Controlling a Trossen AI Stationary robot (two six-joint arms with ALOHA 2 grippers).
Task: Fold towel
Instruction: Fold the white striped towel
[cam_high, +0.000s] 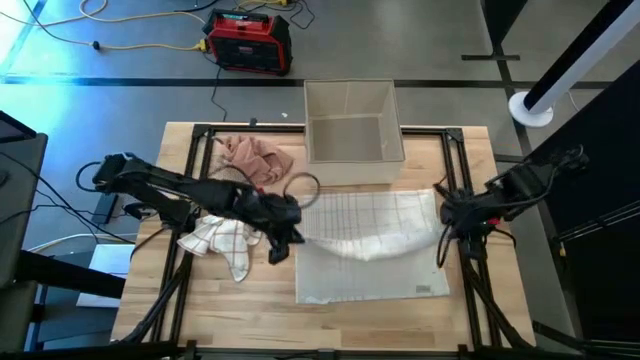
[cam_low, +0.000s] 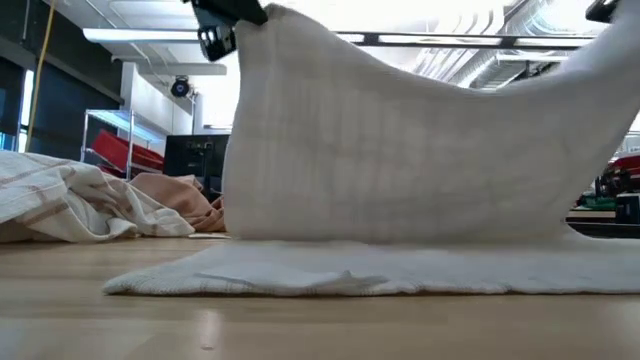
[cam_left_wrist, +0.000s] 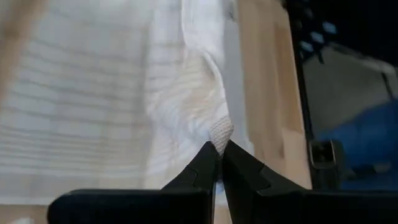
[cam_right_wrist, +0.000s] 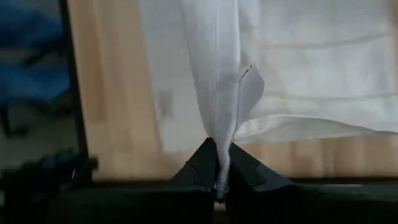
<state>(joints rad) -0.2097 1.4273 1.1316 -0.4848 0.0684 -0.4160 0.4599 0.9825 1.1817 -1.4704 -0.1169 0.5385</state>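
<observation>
Behind the towel (cam_high: 365, 240) sits a box (cam_high: 350, 125); both grippers' jaws clamp raised towel corners.

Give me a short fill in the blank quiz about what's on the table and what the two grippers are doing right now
1. Both grippers are shut on the white ____.
2. The left gripper and right gripper hold its far edge ____ the table.
3. The peach cloth lies left of the empty ____.

Missing words: towel; above; box
</observation>
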